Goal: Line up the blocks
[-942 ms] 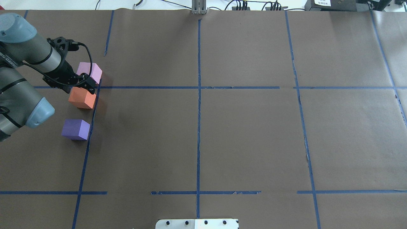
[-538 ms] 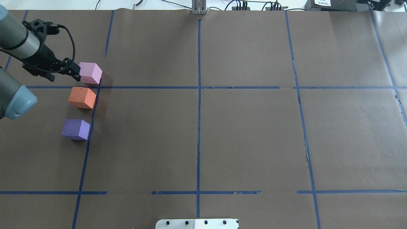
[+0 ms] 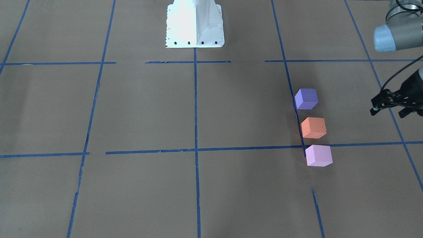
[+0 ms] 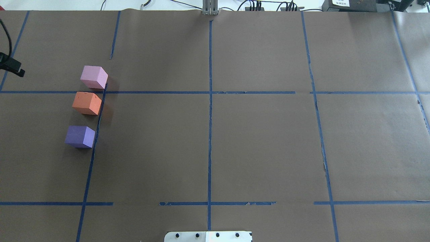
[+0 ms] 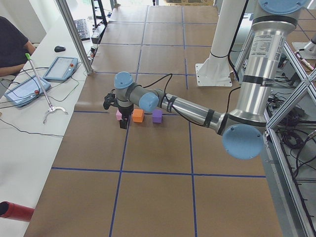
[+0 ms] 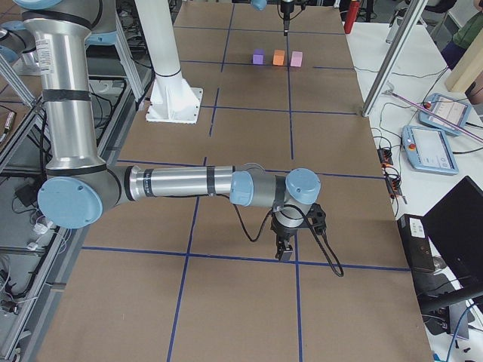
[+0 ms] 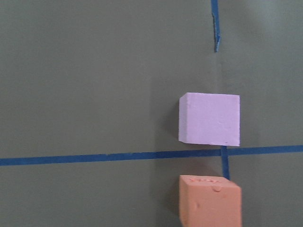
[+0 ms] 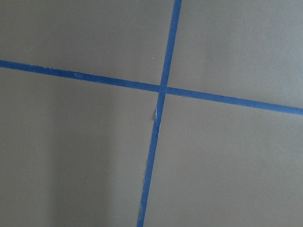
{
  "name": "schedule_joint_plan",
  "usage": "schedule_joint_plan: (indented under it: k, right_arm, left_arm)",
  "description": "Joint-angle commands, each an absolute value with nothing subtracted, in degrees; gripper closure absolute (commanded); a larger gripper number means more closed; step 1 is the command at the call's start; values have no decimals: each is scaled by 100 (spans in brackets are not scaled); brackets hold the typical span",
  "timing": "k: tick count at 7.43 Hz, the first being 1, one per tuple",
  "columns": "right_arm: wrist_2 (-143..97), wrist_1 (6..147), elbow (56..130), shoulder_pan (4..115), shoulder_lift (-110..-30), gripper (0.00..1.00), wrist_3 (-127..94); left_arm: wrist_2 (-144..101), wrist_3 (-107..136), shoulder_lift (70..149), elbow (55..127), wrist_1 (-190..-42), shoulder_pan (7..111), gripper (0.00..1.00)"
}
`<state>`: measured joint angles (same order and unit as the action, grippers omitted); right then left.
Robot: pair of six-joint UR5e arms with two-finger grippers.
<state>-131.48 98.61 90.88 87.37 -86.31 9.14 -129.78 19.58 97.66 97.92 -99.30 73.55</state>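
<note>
Three blocks stand in a row along a blue tape line at the table's left. The pale pink block is farthest, the orange block in the middle, the violet-blue block nearest. They stand apart with small gaps. The front-facing view shows the pink, orange and violet-blue blocks too. My left gripper is open and empty, off to the side of the row, just at the overhead view's left edge. My right gripper hangs over bare paper far away; it is empty, but I cannot tell whether it is open or closed.
The white robot base stands at the table's near middle. Blue tape lines divide the brown paper into squares. A metal post and cables sit at the far edge. The left wrist view shows the pink block and the orange block.
My left gripper has drawn back from over the orange block to the left, almost out of the overhead view. The three blocks have not moved.
</note>
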Motion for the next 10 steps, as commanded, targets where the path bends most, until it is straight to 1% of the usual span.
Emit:
schedule_joint_plan:
  k: [1,2,3,6,8,10]
  right_arm:
    - [-13148,9861,9088,8736,-8631,0,914]
    - [-13148,9861,9088,8736,-8631,0,914]
    - [-13148,9861,9088,8736,-8631,0,914]
    - [-13148,9861,9088,8736,-8631,0,914]
    - [-13148,9861,9088,8736,-8631,0,914]
    - [-13148,9861,9088,8736,-8631,0,914]
  left_arm:
    - [-13130,917,9362,9607,-10001,8083,0]
    - [-13270,549,9360,9311,-10072,8399,0]
    - [-13280,214,9352,9168,-10211,8533,0]
    - [-13394,229,9360,8861,-10160,8648,0]
    - [-13553,202,9352,8859,-10117,8763,0]
    - [-13535,211,9334,8990,-9679,8780,0]
